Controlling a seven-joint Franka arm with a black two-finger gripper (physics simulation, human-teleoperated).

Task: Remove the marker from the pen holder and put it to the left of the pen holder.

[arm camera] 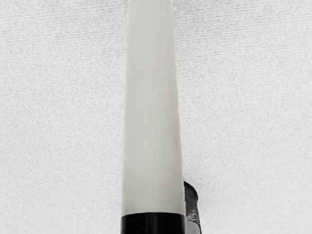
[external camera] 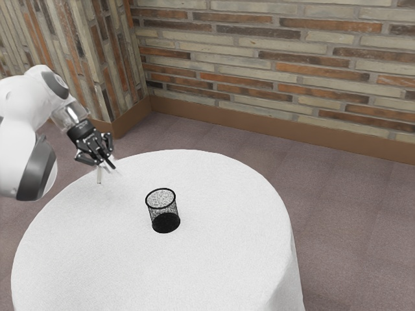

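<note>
My gripper (external camera: pixel 107 161) is at the table's far left edge in the exterior view, shut on the marker. The pale marker (external camera: pixel 99 175) points downward from the fingers, its lower end close to the cloth; whether it touches cannot be told. In the wrist view the marker (arm camera: pixel 152 112) is large and light grey with a black band at the lower edge, and a dark fingertip (arm camera: pixel 192 202) lies beside it. The black mesh pen holder (external camera: pixel 164 212) stands upright on the table, apart from the gripper and toward the exterior view's right.
A round table with a white cloth (external camera: pixel 214 259) carries the pen holder. Its curved edge passes close below the gripper. A brick wall (external camera: pixel 272 58) and a purplish floor (external camera: pixel 343 194) lie beyond the table.
</note>
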